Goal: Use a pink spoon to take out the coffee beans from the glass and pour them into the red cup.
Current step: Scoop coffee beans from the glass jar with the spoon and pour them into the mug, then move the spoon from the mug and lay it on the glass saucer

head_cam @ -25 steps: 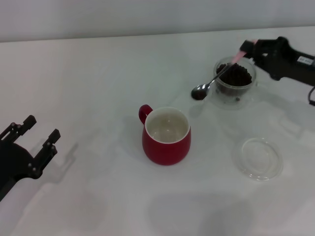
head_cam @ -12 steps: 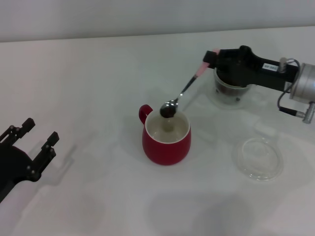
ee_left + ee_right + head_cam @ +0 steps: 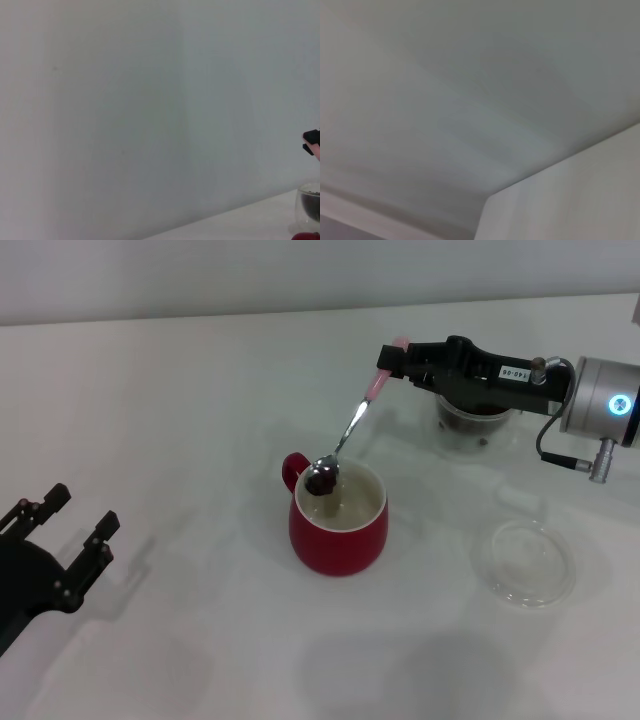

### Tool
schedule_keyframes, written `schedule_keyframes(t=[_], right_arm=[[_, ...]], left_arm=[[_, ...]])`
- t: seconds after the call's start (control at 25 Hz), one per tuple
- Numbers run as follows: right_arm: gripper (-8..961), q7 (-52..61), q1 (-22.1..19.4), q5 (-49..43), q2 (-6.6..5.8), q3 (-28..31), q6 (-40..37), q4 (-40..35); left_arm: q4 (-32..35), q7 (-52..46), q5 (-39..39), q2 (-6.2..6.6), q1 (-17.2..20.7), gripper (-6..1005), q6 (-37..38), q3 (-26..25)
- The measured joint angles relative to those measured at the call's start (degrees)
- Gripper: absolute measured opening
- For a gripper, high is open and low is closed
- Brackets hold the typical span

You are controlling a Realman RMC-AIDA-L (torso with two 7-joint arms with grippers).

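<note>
Moved: spoon (image 3: 345, 435), loaded with beans (image 3: 320, 480), now over cup (image 3: 339, 518) rim. Right pincer (image 3: 392, 362) clamped on handle; left pincer (image 3: 78, 522) apart, parked far left of cup. Step: pouring; next, tip bowl inward over cup.

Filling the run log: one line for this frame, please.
phase: pour | right gripper: shut on pink spoon | coffee beans: in spoon bowl over red cup | left gripper: open, parked

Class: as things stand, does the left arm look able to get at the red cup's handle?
Probably yes. The left end effector sits open at the table's near left, with only bare table between it and the red cup. The handle faces its side, though the pink spoon hangs just above.
</note>
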Motion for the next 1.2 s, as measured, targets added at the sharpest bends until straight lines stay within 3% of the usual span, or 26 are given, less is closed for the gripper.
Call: schedule_keyframes(t=[0.6, 1.2], right_arm=[[145, -16.7, 1.9, -0.4, -0.35, -2.9, 3.6, -1.5], [146, -23.0, 1.3, 0.1, -0.67, -3.1, 2.9, -5.0]], left_arm=[[-0.3, 0.0, 0.1, -0.08, 0.1, 593, 0.0, 0.0], [-0.3, 0.0, 0.1, -0.09, 0.1, 592, 0.1, 0.6]])
